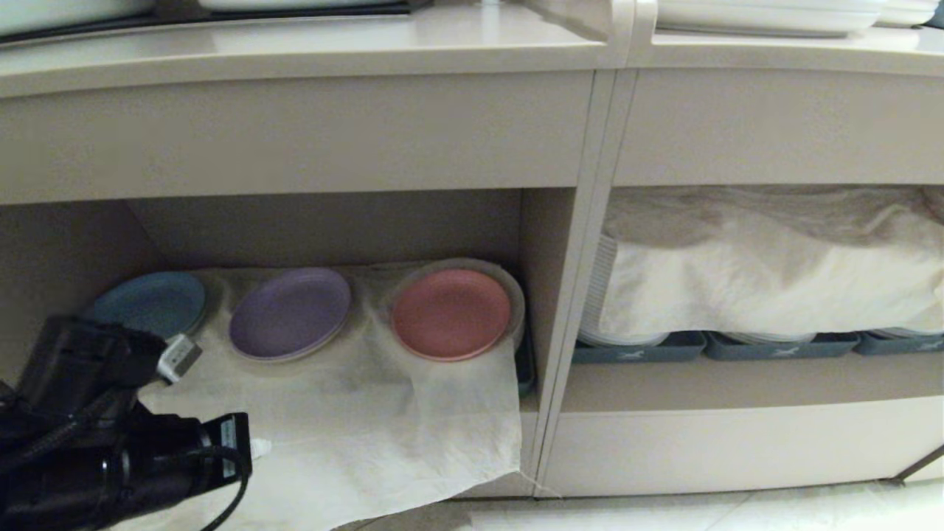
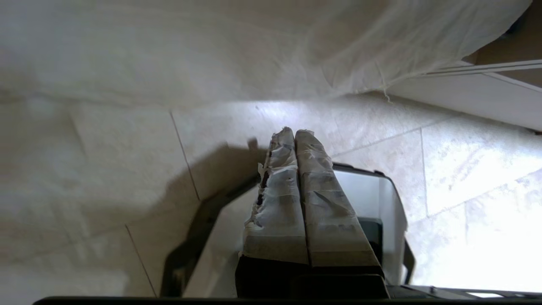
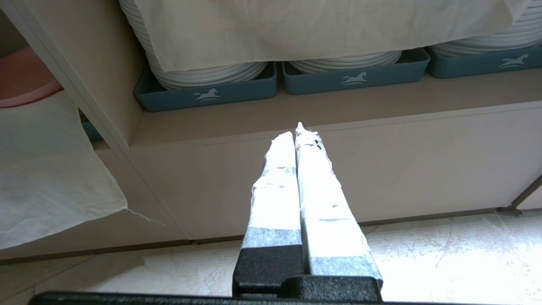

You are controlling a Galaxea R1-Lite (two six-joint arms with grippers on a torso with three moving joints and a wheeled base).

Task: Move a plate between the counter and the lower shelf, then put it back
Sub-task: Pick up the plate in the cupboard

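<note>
A pink plate (image 1: 450,313) rests on the cloth-draped stacks at the right of the lower shelf (image 1: 324,228), beside a purple plate (image 1: 289,313). Returning it to the counter (image 1: 295,48) likely remains. The left gripper (image 2: 296,135), low at the near left, is closed on nothing; the right gripper (image 3: 298,135) is also closed, empty.

I see a purple plate (image 1: 289,313) and, left of it, a blue plate (image 1: 153,303), both resting on thin white cloth (image 1: 354,420). In the wider cubby to the right, stacked white plates (image 1: 606,295) sit in grey-blue trays (image 3: 207,95) under another draped white cloth (image 1: 767,273). Pale floor tiles (image 2: 465,169) lie below.
</note>
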